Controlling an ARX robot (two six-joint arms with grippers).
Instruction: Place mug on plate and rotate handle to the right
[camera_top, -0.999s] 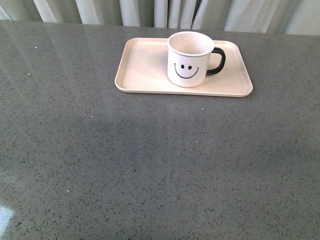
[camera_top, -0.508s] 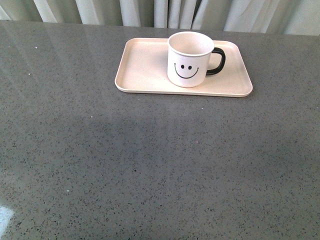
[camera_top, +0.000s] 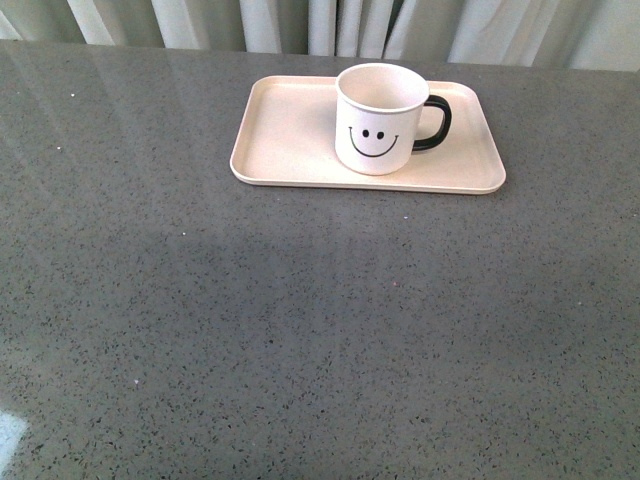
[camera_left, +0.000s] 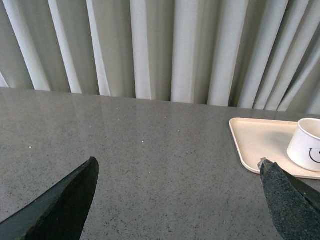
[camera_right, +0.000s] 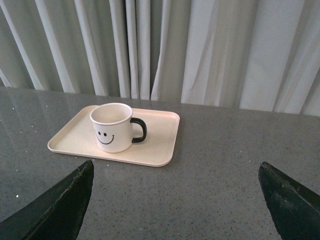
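a wide grey speckled table (camera_top: 300, 330) runs up to a wall of pale pleated curtains (camera_top: 330, 22), and nothing but the task's own things lies on it within the frames. toward the far side, a little right of centre in the front view, sits the plate (camera_top: 285, 140), a flat pink-beige tray with a low rim, its long side across the view. the mug (camera_top: 380, 118) stands upright on the plate, right of the plate's middle and well inside the rim, smiley face turned toward the robot. the handle (camera_top: 438, 122) juts out to the right over bare tray. neither arm shows in the front view; each wrist camera looks across the table from a distance. the left gripper (camera_left: 177, 200) has its two dark fingers spread wide at the frame's corners, with nothing between them, the plate and a sliver of the mug off to one side. the right gripper (camera_right: 175, 200) is likewise spread wide and empty, facing the mug and plate from well back. judged from this layout, both parts of the task look done: mug on plate, handle to the right. the step in hand appears to be the finish, arms drawn clear. the next move seems to call for no further contact, only keeping both arms away from the plate.
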